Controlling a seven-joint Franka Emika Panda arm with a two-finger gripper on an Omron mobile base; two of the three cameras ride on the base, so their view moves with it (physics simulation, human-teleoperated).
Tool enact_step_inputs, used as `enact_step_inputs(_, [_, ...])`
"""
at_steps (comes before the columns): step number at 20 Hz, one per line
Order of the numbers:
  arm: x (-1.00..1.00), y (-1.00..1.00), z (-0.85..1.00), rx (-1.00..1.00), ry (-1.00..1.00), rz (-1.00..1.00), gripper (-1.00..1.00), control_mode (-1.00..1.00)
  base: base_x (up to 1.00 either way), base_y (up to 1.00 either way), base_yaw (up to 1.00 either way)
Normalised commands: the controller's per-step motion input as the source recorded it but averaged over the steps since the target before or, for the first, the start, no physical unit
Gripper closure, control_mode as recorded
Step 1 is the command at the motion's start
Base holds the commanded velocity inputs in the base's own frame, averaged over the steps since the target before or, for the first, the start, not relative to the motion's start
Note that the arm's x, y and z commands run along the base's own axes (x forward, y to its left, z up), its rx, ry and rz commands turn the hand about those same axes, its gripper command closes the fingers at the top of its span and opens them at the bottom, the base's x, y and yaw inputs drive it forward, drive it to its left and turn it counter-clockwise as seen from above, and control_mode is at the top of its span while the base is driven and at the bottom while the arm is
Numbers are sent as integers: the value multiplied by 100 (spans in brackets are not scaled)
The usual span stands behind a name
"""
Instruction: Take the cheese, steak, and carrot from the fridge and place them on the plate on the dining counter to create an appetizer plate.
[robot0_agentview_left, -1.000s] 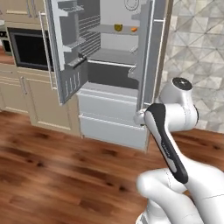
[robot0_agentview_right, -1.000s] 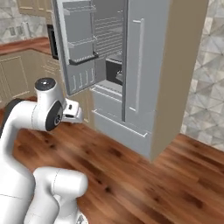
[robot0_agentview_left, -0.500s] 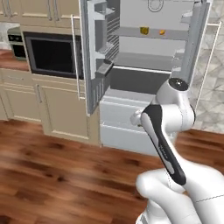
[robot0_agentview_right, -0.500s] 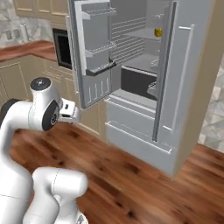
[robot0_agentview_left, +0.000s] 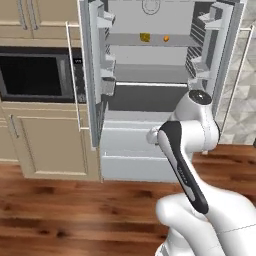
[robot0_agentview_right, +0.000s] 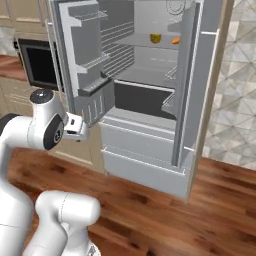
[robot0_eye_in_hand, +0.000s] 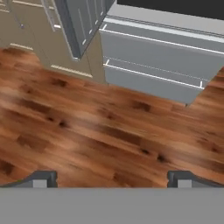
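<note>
The fridge (robot0_agentview_left: 142, 142) stands with both doors swung wide. On an upper shelf inside lies the yellow cheese (robot0_agentview_left: 145, 37), and the small orange carrot (robot0_agentview_left: 166, 37) sits just to its right. From the right base view the cheese (robot0_agentview_right: 155, 38) and carrot (robot0_agentview_right: 175, 41) show on that same shelf of the fridge (robot0_agentview_right: 145, 165). The steak, the plate and the dining counter are out of view. My gripper (robot0_eye_in_hand: 112, 178) is open and holds nothing. It hangs low, pointing down at the wood floor (robot0_eye_in_hand: 96, 131) in front of the fridge's lower drawers (robot0_eye_in_hand: 162, 52), far below the food.
A black built-in oven (robot0_agentview_left: 35, 75) sits in beige cabinets left of the fridge. The open left fridge door (robot0_agentview_left: 92, 80) juts toward me, and the right door (robot0_agentview_right: 192, 85) stands out on the other side. A tiled wall (robot0_agentview_right: 235, 85) lies to the right.
The whole picture has shifted, so the base has driven: the fridge is now nearer and more centred. The gripper stays open and the arm keeps its folded pose.
</note>
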Motion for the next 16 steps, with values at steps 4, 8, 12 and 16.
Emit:
enact_step_inputs(4, [0,0,0,0,0,0,-100,100,64,18,-41])
enact_step_inputs(8, [0,0,0,0,0,0,-100,100,72,16,-37])
enact_step_inputs(12, [0,0,0,0,0,0,-100,100,69,12,-36])
enact_step_inputs(16, [0,0,0,0,0,0,-100,100,84,57,-30])
